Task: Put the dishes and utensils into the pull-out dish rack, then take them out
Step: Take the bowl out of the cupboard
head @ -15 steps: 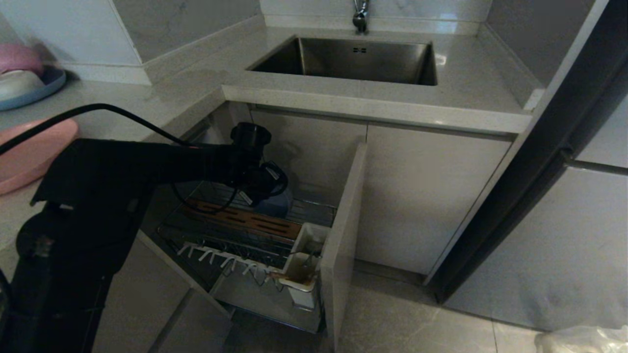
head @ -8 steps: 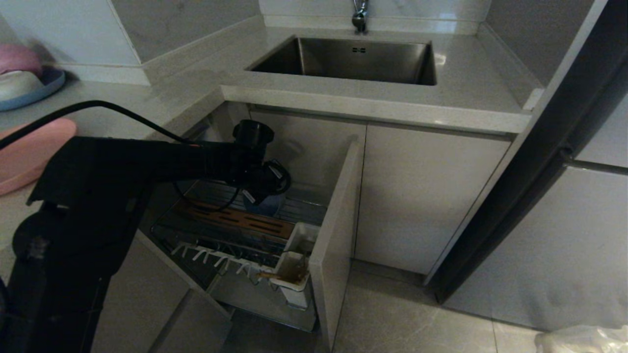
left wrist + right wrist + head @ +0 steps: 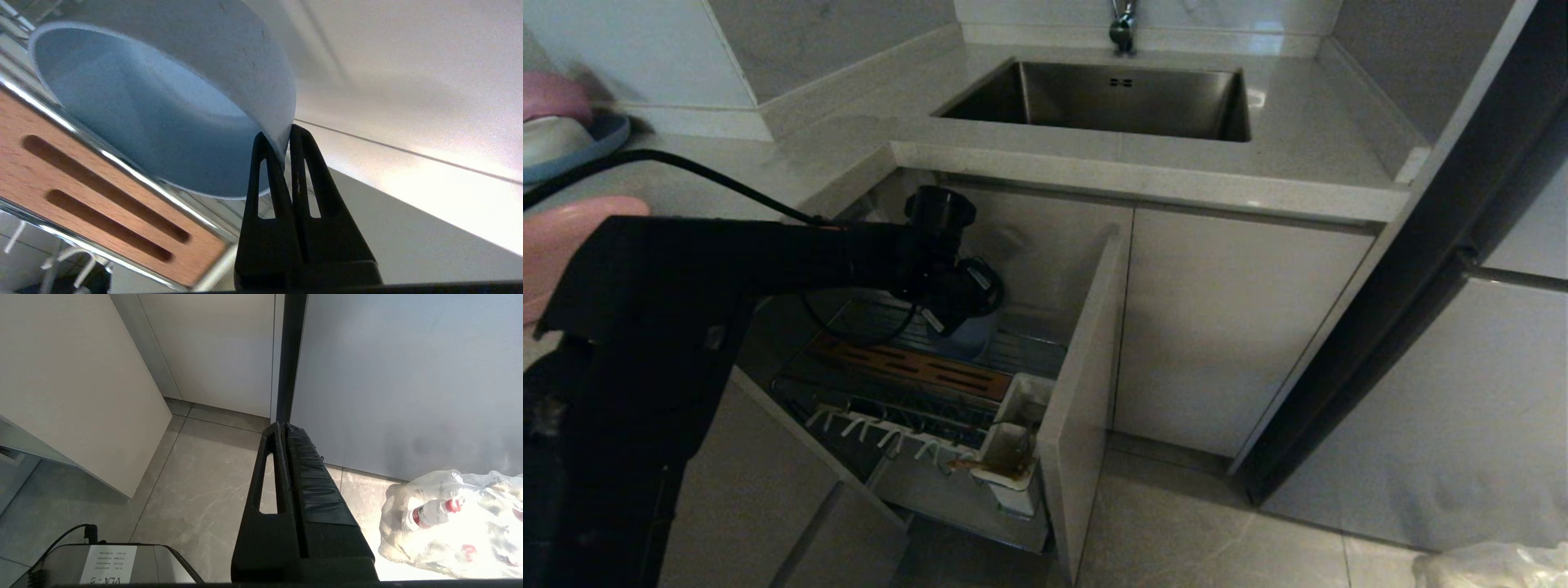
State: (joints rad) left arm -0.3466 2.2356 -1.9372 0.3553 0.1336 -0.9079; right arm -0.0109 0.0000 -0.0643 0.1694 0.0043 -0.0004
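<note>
Bowl (image 3: 163,122) first: the blue-grey one is sitting tilted in the pull-out dish rack (image 3: 915,384), back behind the slotted wooden strip (image 3: 94,192), and the left claw (image 3: 282,143) is pinching its rim, one finger inside the wall and one outside. In the head view that claw (image 3: 960,306) is reaching down into the open cabinet, right over the rack's rear section.

Going outward from there, the rack is pulled out with its beige front panel (image 3: 1078,392) swung toward the floor side. One of the white utensil cups (image 3: 1009,461) at the front corner has something brownish poking out, looks like the chopsticks, though I can't make out the spoon. The pink plate (image 3: 556,237) is up on the worktop (image 3: 1298,139) at the far left, partly hidden by the arm.

The right claw (image 3: 284,433) hangs off to the side over the floor tiles, fingers pressed together, holding nothing.

My read: we're in the unloading half. The plate looks already out, the bowl is being grabbed now, and the utensils still need to come out.
</note>
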